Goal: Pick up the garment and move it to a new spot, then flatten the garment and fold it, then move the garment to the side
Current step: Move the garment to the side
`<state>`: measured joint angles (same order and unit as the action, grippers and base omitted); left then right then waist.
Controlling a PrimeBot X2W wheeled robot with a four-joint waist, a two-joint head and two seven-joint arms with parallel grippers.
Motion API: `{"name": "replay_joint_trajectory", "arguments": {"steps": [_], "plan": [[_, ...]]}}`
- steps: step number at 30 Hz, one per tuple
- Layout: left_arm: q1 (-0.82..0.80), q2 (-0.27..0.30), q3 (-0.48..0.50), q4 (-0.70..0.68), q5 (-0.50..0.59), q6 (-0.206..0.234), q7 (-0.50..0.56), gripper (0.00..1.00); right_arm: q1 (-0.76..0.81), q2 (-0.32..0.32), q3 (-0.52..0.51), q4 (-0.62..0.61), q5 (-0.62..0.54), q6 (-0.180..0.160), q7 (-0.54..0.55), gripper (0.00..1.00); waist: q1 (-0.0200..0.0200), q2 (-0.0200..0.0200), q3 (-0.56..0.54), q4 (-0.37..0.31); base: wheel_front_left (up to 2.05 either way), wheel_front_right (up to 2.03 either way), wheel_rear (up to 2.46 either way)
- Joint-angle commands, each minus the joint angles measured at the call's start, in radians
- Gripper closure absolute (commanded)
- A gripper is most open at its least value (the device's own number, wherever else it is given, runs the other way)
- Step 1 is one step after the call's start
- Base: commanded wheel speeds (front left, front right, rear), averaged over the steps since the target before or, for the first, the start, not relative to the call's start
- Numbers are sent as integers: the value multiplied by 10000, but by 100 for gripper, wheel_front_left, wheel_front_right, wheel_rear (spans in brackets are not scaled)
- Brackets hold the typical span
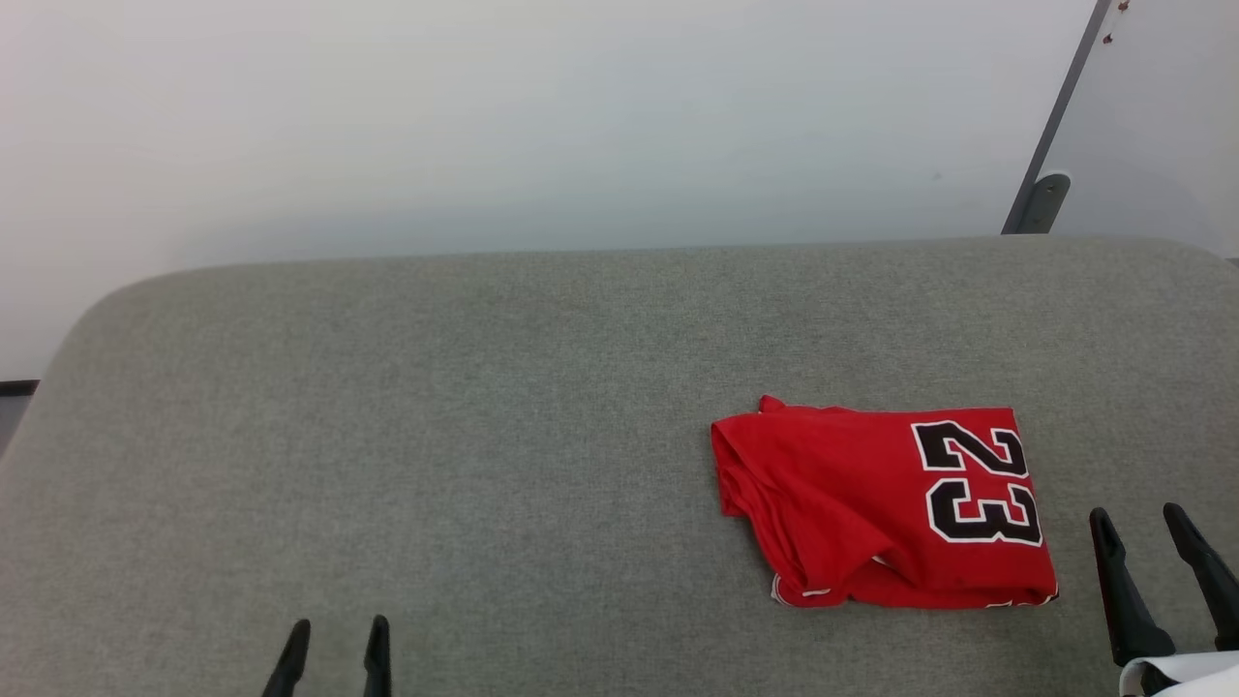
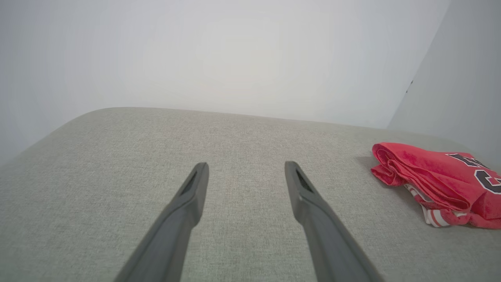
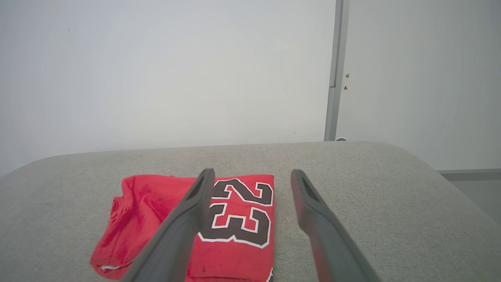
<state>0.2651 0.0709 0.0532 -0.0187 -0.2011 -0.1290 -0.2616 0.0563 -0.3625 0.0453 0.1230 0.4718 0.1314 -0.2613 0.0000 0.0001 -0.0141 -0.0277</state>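
The garment [image 1: 876, 508] is a red jersey shirt, folded into a compact bundle on the right part of the grey table [image 1: 484, 436], with a black-and-white "23" facing up. Striped trim peeks out at its near edge. It also lies at the right edge of the left wrist view as the garment [image 2: 434, 182], and left of centre in the right wrist view as the garment [image 3: 235, 223]. My right gripper [image 1: 1140, 518] stands open just right of the bundle, holding nothing. My left gripper [image 1: 339, 629] is open at the lower left, far from the shirt.
The table's far edge is rounded and meets a pale wall [image 1: 542, 116]. A grey post [image 1: 1050, 145] with a bracket rises behind the back right corner. Bare felt stretches across the left and middle of the table.
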Motion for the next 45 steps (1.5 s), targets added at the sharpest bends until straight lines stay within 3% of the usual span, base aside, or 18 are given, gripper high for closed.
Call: {"name": "replay_joint_trajectory", "arguments": {"steps": [1,11,17,21,28,33,41,42,43,44,45], "plan": [[-22,-22,74,-41,-8,-21,-39,0,131,68,-24,-77,-85,-16,-24,0,0,-1,25,1,0,0,0],[-296,-103,31,-25,-5,-21,-39,0,-38,154,68,-279,-167,-16,210,0,0,-1,148,44,0,0,0],[-747,-143,-80,92,19,-21,-39,0,-877,-253,-168,-224,-244,-16,936,0,0,-1,486,57,0,0,0],[-1420,-138,-354,231,62,-21,-39,0,-1927,-992,-14,280,-86,-16,2416,0,0,-1,899,123,0,0,0],[-2702,-87,-956,552,149,-21,-41,0,-4004,-2169,1428,1470,1007,-16,6737,0,0,-1,2115,221,0,0,0],[-3679,18,-1310,835,165,-21,-39,0,-5273,-2391,2214,2143,2323,-16,8957,0,0,-1,2983,405,0,0,0],[-4643,30,-1804,1141,192,-21,-39,0,-6218,-2606,3376,2964,3589,-16,10204,0,0,-1,3842,644,0,0,0],[-4687,24,-1839,1170,195,-21,-39,0,-6252,-2606,3521,2966,3672,-16,10086,12,0,-1,3891,637,0,0,0],[-4710,18,-1854,1192,187,-21,-39,0,-6294,-2584,3618,2998,3793,-15,9971,67,0,-1,3932,611,0,0,0],[-4740,14,-1862,1218,178,-21,-39,0,-6319,-2577,3728,3010,3889,-13,9857,98,0,-1,3978,566,0,0,0],[-4766,13,-1868,1242,180,-21,-39,0,-6332,-2553,3875,3003,4011,-12,9764,100,0,-1,4008,508,0,0,0]]}}
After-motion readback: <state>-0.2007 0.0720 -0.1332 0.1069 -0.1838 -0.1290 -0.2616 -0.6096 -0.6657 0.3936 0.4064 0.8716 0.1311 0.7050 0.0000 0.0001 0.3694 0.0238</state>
